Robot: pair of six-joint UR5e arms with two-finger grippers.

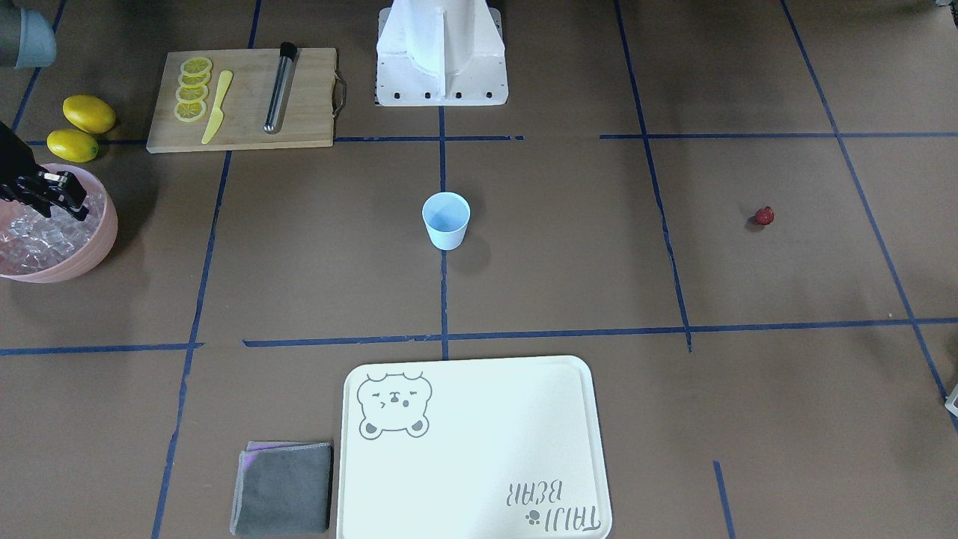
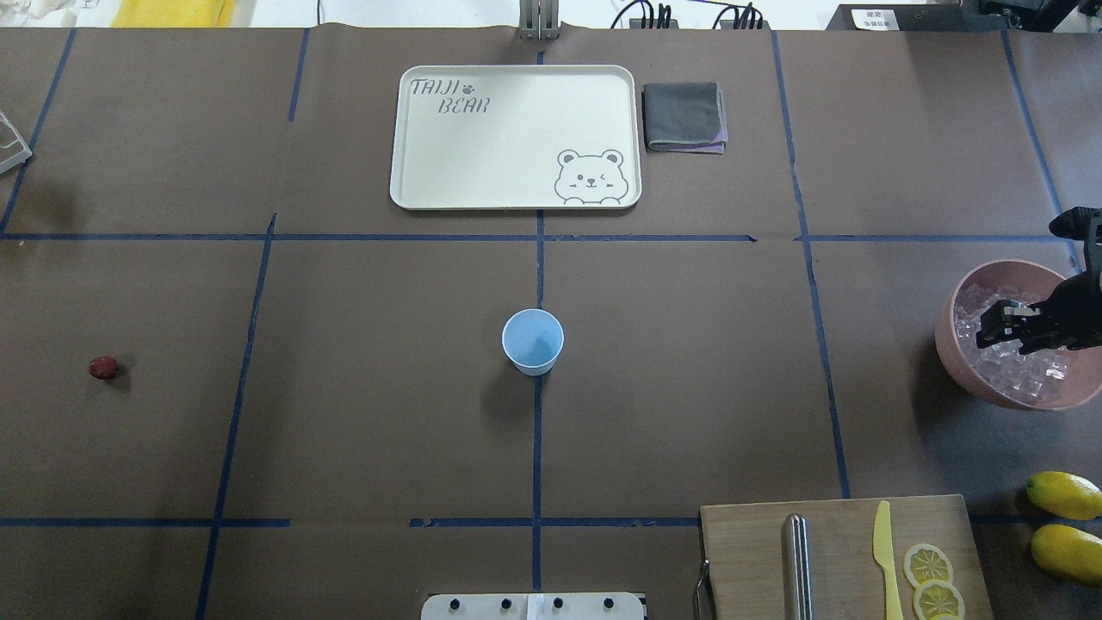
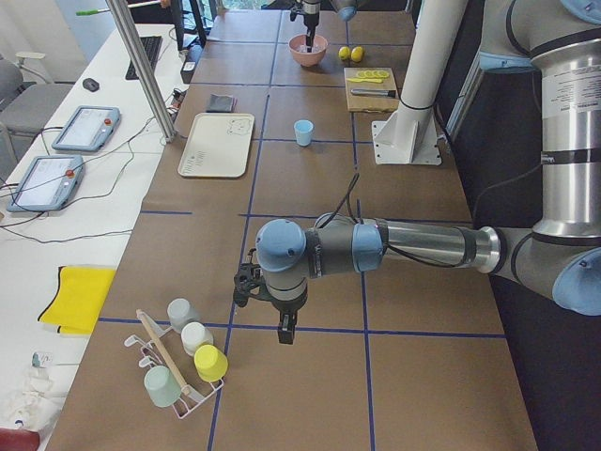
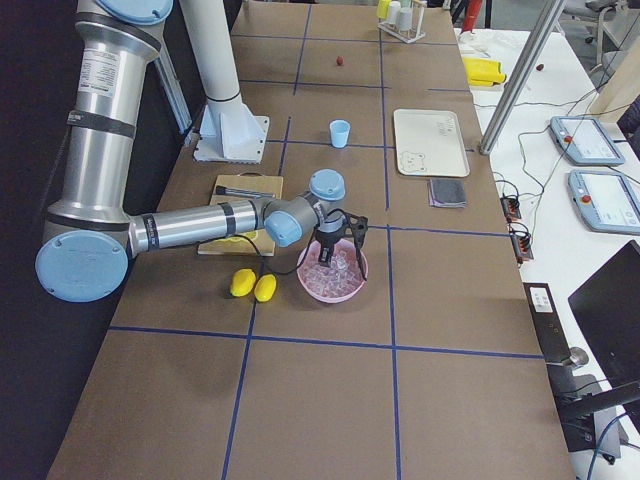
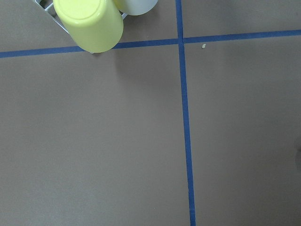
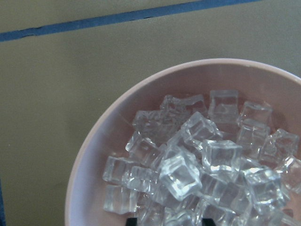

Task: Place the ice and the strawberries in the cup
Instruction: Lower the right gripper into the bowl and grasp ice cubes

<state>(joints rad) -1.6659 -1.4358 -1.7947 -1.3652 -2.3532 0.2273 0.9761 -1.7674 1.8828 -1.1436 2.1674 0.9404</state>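
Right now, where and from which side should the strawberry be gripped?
Grip the strawberry across its red body, coming straight down from above. It lies low and alone on the table, with room on every side; a sideways approach would likely just roll it.

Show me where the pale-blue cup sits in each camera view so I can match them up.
Front-facing: cup at centre, above the bear tray.
Overhead: cup at centre, below the tray.
Exterior left: cup upper middle, right of the tray.
Exterior right: cup upper middle, left of the tray.
Left wrist: not in it.
Right wrist: not in it.
Shared landmark: the bear tray, in all four exterior views.
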